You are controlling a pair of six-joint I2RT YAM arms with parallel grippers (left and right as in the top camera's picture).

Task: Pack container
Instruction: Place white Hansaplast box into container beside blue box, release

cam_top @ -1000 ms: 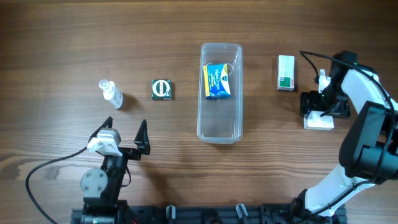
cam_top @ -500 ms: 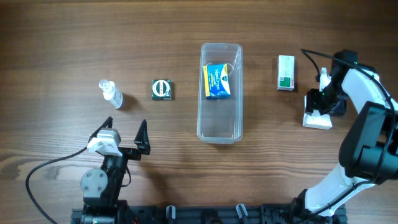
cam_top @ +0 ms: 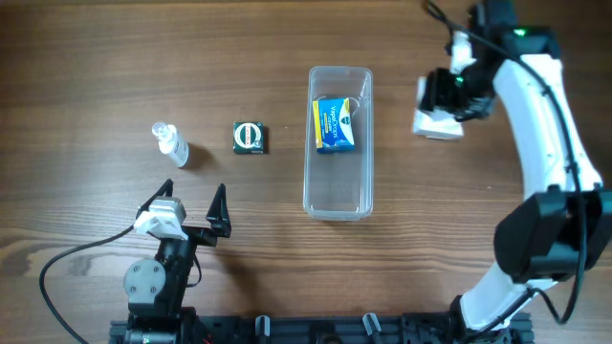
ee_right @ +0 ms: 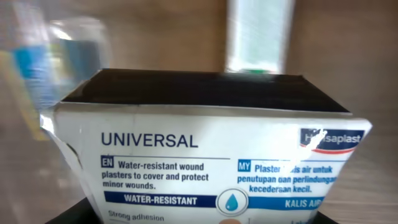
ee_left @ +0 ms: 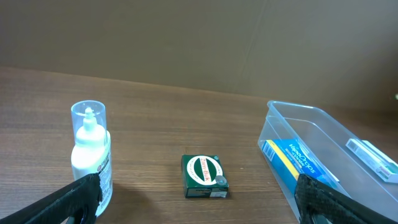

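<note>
The clear plastic container [cam_top: 338, 196] lies lengthwise at the middle of the table [cam_top: 96, 57], and a blue and yellow box [cam_top: 334, 124] rests inside it, in the half farther from the robot. To the right of the container, close beside its far end, the right gripper [cam_top: 448, 100] hangs above the table with its fingers closed on a white plaster box [cam_top: 432, 123]. In the right wrist view that box [ee_right: 211, 155] fills most of the frame, with a white and green box [ee_right: 258, 34] blurred on the table beyond it. To the left of the container a small dark green box [cam_top: 250, 137] lies flat, and farther left stands a small white bottle with a clear cap. The left gripper [cam_top: 193, 196] sits well to the left of the container's near end, its fingers [ee_left: 81, 196] spread wide and holding nothing. Its wrist camera looks across at the bottle [ee_left: 90, 155], the green box [ee_left: 204, 176] and the container [ee_left: 323, 124].
</note>
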